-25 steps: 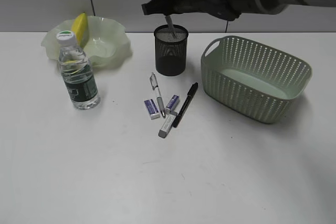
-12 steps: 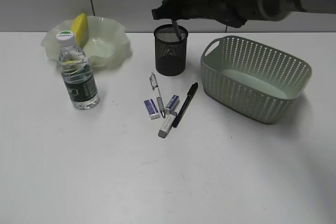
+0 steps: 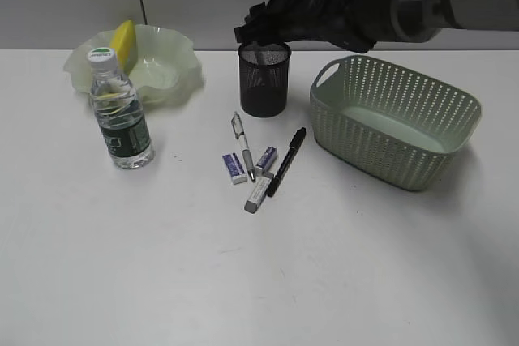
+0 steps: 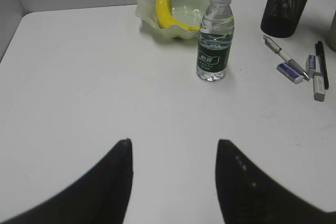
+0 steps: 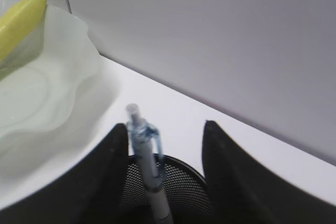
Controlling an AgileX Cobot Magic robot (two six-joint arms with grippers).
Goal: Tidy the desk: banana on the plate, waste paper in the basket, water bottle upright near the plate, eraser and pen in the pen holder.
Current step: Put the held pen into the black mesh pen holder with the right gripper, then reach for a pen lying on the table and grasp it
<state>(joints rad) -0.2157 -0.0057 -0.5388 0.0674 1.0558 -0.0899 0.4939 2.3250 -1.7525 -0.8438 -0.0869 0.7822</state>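
A pen (image 5: 147, 177) stands in the pen holder (image 5: 173, 187) between the parted right jaws.

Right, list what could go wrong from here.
1. The right gripper hangs open just over the pen holder; a careless pull-away might clip the pen leaning inside or tip the cup.
2. The pens and erasers left on the desk lie touching in a tight cluster, so the next grasp could drag a neighbour.
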